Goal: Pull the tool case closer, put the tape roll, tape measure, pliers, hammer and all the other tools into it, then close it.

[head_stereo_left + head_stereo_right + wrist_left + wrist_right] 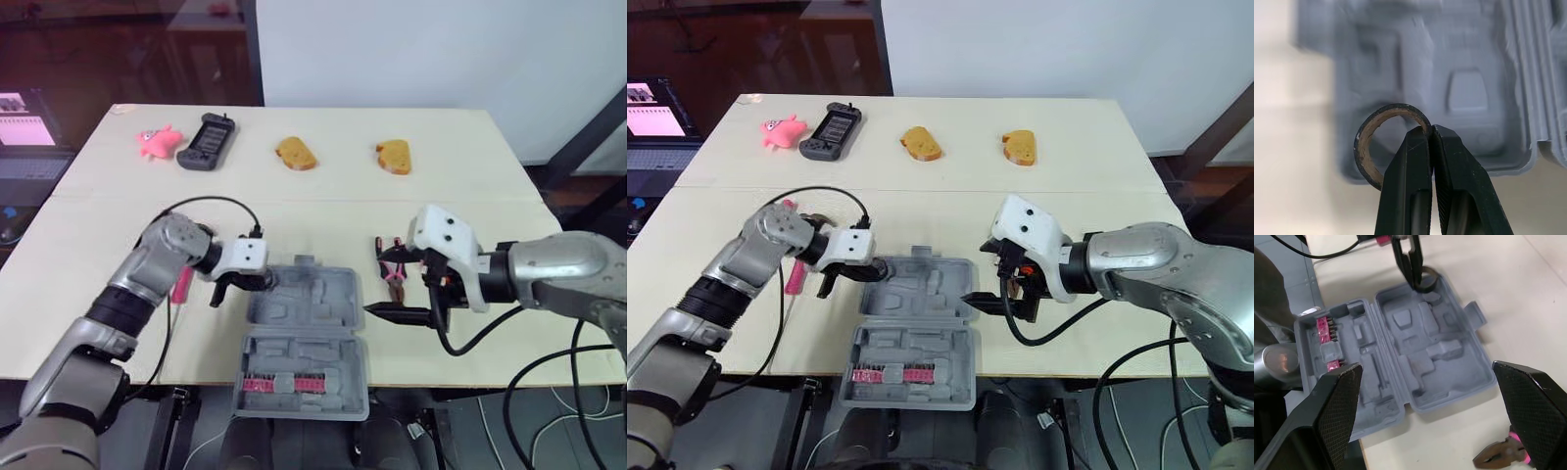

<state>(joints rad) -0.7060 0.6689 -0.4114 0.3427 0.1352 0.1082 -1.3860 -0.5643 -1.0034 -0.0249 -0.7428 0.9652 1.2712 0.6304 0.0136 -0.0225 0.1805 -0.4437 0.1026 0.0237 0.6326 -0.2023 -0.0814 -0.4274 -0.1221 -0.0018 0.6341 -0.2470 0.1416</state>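
The grey tool case (304,333) lies open at the table's front middle, with its near half holding a row of pink bits (284,384). My left gripper (1430,129) is shut on the rim of a black tape roll (1362,147). It holds the roll over the case's far left corner. My right gripper (411,311) stands open just right of the case, with nothing between its wide-spread fingers (1327,421). Pink-handled pliers (394,269) lie on the table just behind it. A pink-handled tool (182,284) lies partly hidden beside my left forearm.
Along the far side of the table (470,206) lie a pink toy (157,140), a dark handheld game console (206,142) and two brown bread-like pieces (296,153) (394,157). A laptop (24,127) stands off the table to the left. The case's near half overhangs the front edge.
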